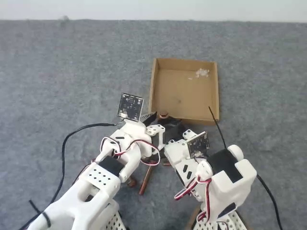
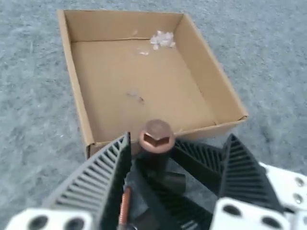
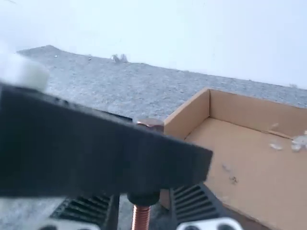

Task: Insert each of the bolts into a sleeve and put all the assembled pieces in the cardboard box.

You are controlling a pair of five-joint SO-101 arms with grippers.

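Copper bolt (image 2: 156,136) is standing upright in the black sleeve (image 2: 162,167), lower centre, near the cardboard box (image 2: 72,72). Left wrist view is showing its hex socket, right wrist view its thread. Left gripper (image 2: 180,143) is sitting spread around it; right gripper (image 1: 169,128) I cannot tell.

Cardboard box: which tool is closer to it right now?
Left, narrowly. The left tool sits at the near-left corner of the cardboard box, almost against it; the right tool sits just short of the near wall.

The bolt (image 2: 156,136) stands in the sleeve (image 2: 159,167), just before the cardboard box (image 2: 73,72).
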